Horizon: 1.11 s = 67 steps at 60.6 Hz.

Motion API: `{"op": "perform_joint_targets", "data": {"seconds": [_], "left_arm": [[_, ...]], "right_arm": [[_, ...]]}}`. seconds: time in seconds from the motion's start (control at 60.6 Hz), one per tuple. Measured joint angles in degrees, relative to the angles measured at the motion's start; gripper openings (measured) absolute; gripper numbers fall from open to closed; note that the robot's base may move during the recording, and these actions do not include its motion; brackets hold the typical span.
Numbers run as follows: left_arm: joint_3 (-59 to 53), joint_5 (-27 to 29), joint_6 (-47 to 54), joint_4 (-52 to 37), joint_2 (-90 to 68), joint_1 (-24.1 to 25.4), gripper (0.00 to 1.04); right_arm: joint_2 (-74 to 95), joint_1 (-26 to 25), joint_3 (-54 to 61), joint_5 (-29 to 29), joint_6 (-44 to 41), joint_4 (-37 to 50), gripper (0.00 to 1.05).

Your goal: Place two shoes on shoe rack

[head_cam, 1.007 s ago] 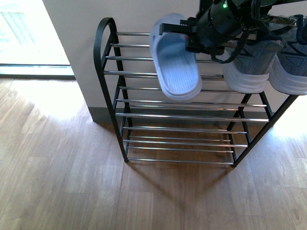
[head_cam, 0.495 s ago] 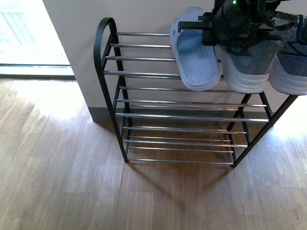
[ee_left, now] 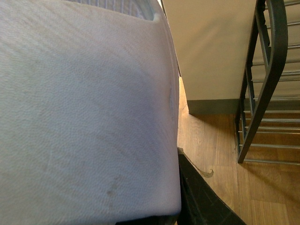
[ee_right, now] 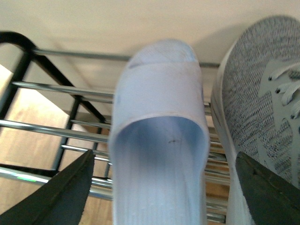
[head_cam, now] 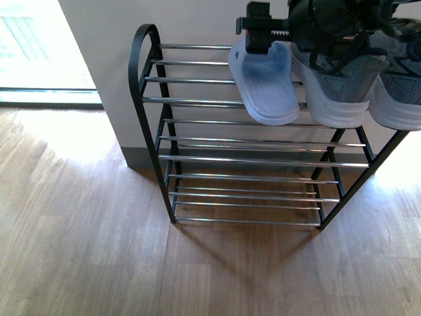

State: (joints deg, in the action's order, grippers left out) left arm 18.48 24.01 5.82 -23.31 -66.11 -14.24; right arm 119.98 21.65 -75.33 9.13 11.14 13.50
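Two grey knit shoes stand side by side on the right of the shoe rack's point(head_cam: 148, 99) top tier, one point(head_cam: 339, 85) nearer the middle and one point(head_cam: 402, 85) at the frame's edge. A pale blue slipper point(head_cam: 266, 85) lies on the same tier just left of them, toe toward the wall. My left gripper point(head_cam: 260, 31) is shut on a second slipper, whose strap point(ee_left: 84, 117) fills the left wrist view. My right gripper point(ee_right: 159, 187) is open, its dark fingers point(ee_right: 61, 192) standing either side of the slipper point(ee_right: 159, 140) on the rack without touching it, with a shoe point(ee_right: 262, 108) beside it.
The rack stands against a cream wall point(head_cam: 184, 20) on a wooden floor point(head_cam: 85, 230). Its lower tiers point(head_cam: 243, 178) of silvery rods carry nothing. Bright light falls on the floor at the left point(head_cam: 39, 66). My right arm crowds the top right of the front view.
The slipper has swung from hanging tilted in front of the rack's middle to lying on the top tier beside the shoes. My left gripper has stayed still.
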Motion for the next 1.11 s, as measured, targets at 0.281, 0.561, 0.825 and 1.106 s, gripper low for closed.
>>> {"op": "perform_joint_targets", "data": {"seconds": [0.281, 0.561, 0.825, 1.106], "left_arm": [[0.0, 0.0, 0.0, 0.0, 0.0, 0.0, 0.02], [0.0, 0.0, 0.0, 0.0, 0.0, 0.0, 0.02], [0.0, 0.0, 0.0, 0.0, 0.0, 0.0, 0.02], [0.0, 0.0, 0.0, 0.0, 0.0, 0.0, 0.02]], "right_arm": [[-25.9, 1.1, 23.2, -9.2, 1.1, 12.8, 0.96], [-50.6, -2.5, 46.3, -12.8, 0.4, 18.8, 0.96], [-68.8, -9.0, 61.1, -14.7, 0.7, 19.7, 0.96], [-74.2, -10.1, 66.5, 2.0, -9.0, 23.0, 0.58]]}}
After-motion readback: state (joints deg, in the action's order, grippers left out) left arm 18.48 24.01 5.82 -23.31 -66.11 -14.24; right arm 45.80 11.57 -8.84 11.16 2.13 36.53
